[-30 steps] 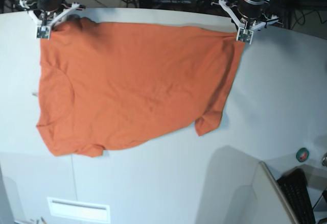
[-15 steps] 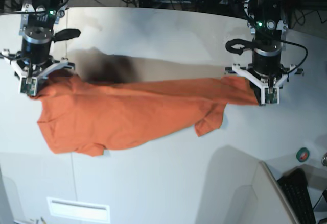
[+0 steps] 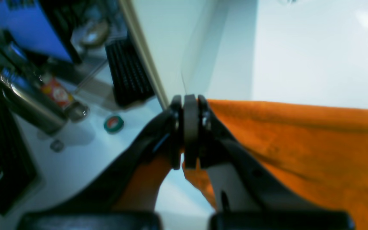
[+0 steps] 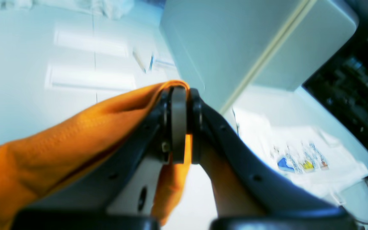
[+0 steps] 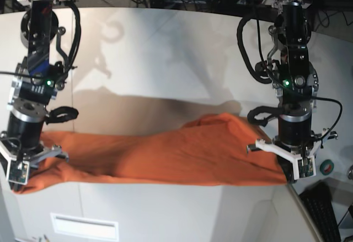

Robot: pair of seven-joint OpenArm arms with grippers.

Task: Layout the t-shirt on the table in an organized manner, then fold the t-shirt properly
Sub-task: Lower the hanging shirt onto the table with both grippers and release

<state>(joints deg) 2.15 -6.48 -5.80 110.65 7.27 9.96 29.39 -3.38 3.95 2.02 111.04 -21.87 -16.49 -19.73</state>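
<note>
since t-shirt (image 5: 160, 156) is soft, light, floppy cloth, it sags and bunches between holds; grip belongs at outer edges. now hangs as folded orange band across lower middle of base view, held up over table (image 5: 165, 54). left gripper (image 5: 298, 170) clamped on its lower-right end, right gripper (image 5: 19, 167) clamped on lower-left end.

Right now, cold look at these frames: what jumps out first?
The t-shirt, bright orange, stretched in a long band above the near part of the off-white table. Each end is pinched in shut jaws: the left gripper at the base view's right, the right gripper at its left. The wrist views show cloth clamped between the fingers.
</note>
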